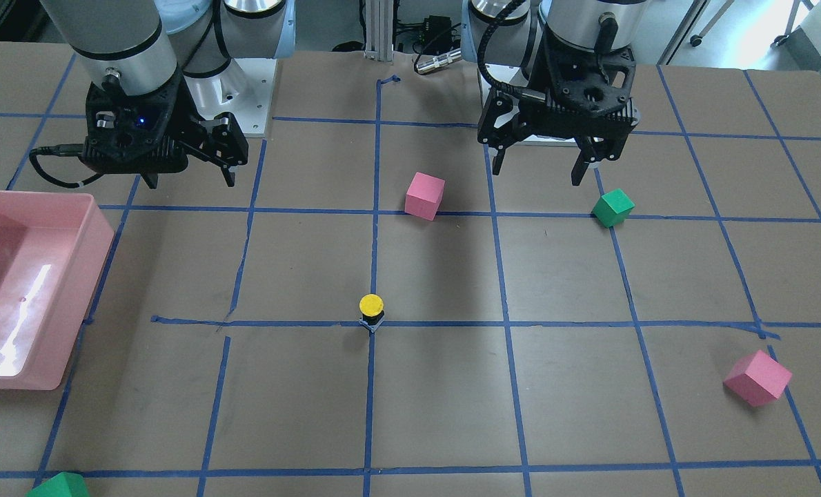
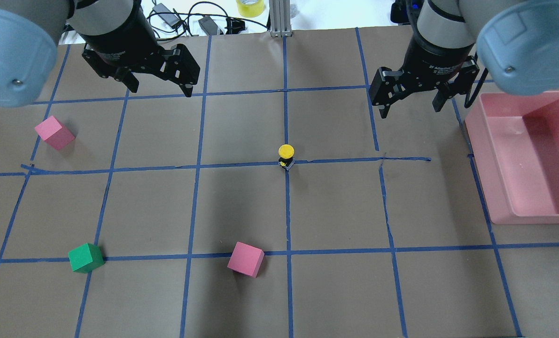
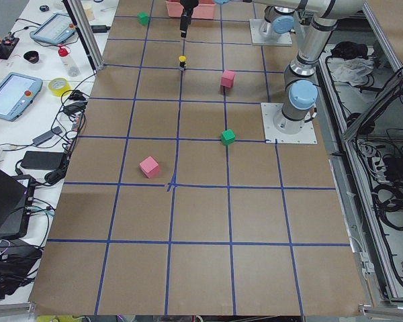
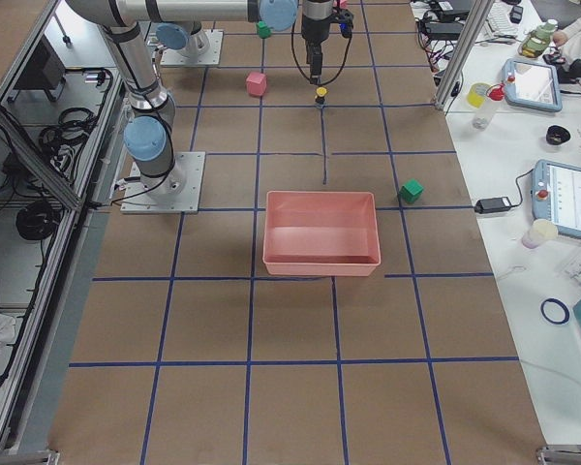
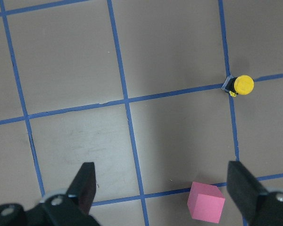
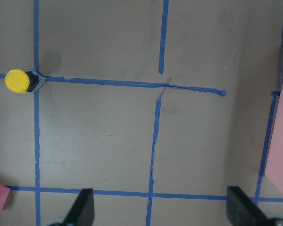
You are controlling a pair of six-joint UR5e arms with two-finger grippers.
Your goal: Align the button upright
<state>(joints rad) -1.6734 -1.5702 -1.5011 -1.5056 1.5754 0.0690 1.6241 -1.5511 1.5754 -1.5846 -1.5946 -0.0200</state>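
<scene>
The button [image 2: 286,156] stands upright right on a crossing of the blue tape lines [image 2: 242,165] near the middle of the brown table [image 2: 336,211]. Its yellow cap faces up and its dark body sits beneath it. Nothing touches it.

Both arms hang above the table, one on either side and well apart from the button. The left gripper [image 2: 161,89] has its fingers spread wide and holds nothing. The right gripper [image 2: 409,109] is spread just as wide and is also empty.

A pink bin [image 2: 484,173] sits on the robot's right side, near the right gripper. A pink cube [image 2: 245,259] lies near the button. A green cube [image 2: 86,257] and a second pink cube [image 2: 54,133] lie out on the left side.
</scene>
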